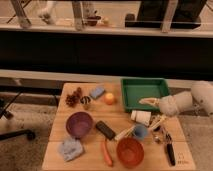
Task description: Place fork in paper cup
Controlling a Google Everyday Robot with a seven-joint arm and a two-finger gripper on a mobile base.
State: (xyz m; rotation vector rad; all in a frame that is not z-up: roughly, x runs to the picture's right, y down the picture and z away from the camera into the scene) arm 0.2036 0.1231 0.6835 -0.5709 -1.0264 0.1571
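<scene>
My paper cup [141, 117] lies tipped on its side on the tabletop [90, 155], right of centre, so its mouth faces sideways. Just right of it, my fingers [159, 121] hover low beside the green tray [145, 85], open and empty, touching nothing.

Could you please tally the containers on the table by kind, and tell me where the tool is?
Bowls: 2, the purple bowl and the orange bowl.
Cups: 2, the paper cup, lying on its side, and the blue cup.
Trays: 1, the green tray.
Total: 5.
The tool is over the tray's front edge, just above the paper cup.
</scene>
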